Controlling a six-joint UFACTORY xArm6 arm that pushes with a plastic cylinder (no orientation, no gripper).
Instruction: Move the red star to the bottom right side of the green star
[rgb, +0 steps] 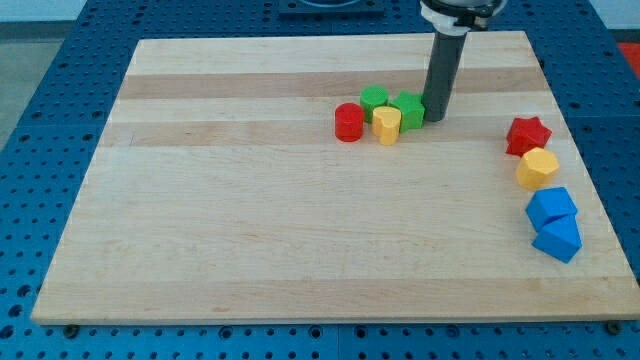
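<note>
The red star (527, 135) lies near the view's right edge of the wooden board (250, 220). The green star (408, 110) sits near the top centre, in a cluster with a green round block (374, 99), a yellow block (387, 125) and a red cylinder (349, 122). My tip (435, 119) stands right against the green star's right side, far to the left of the red star.
A yellow hexagonal block (537, 168) lies just below the red star. Two blue blocks (551, 207) (558, 238) lie below that, close to the board's right edge. Blue perforated table surrounds the board.
</note>
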